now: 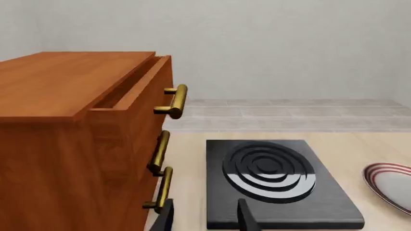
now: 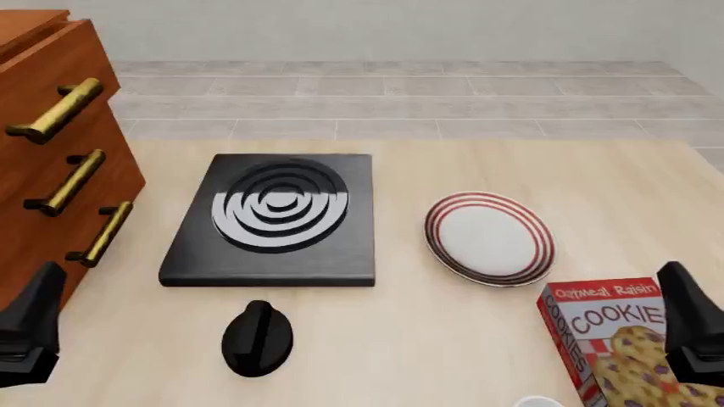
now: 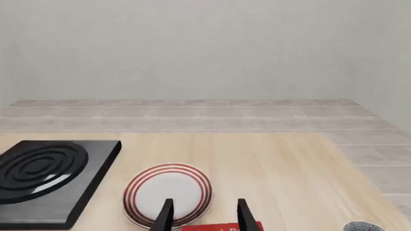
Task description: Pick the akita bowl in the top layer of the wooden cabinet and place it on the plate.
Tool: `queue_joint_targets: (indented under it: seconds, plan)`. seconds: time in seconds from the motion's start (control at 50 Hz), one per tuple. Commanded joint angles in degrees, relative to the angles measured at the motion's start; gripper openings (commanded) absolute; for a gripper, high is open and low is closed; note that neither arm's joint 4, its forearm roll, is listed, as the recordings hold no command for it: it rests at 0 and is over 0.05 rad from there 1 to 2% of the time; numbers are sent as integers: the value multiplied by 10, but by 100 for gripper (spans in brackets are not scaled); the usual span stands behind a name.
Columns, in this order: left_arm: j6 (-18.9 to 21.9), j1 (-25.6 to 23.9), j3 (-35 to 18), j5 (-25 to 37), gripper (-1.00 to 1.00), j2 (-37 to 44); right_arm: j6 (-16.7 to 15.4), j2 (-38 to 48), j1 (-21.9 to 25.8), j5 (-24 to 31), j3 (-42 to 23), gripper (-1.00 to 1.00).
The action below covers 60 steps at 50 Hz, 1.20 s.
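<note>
Your left gripper (image 1: 204,216) hung low beside the wooden cabinet (image 1: 64,144), its two dark, flat fingers spread apart with nothing between them. Just ahead of those fingers and to their left stood the cabinet's reddish-brown front, smooth grained wood with three rounded brass bar handles. The top layer (image 1: 138,91) was pulled out slightly, leaving a narrow dark gap behind its front panel. You could not see the akita bowl in any view; the drawer's inside was hidden.

Directly ahead of your left fingers lay the stove (image 1: 276,180), a glossy black square slab with raised grey concentric rings. A black teardrop-shaped knob (image 2: 257,337) sat on the pale wood-grain table (image 2: 453,339) to the right of that gripper.

Your right gripper (image 3: 203,214) also had its thin dark fingers parted and empty. The plate (image 3: 167,192), round, shallow and white with red rings at its rim, lay just ahead of those fingers and a little to their left. The cookie box (image 2: 611,339), a red printed carton, lay right beneath the right gripper.
</note>
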Motion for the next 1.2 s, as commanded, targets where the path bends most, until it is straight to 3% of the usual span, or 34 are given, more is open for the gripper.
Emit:
queue_joint_targets:
  seconds: [0.02, 0.28, 1.2]
  plan:
    - [5, 0, -2, -1, 100, 6, -1, 6, 0, -2, 0, 100]
    - [26, -13, -11, 6, 100, 6, 0, 6, -1, -3, -1, 100]
    - [48, -64, -204, 66, 100, 119, 4, 7, 0, -3, -4, 100]
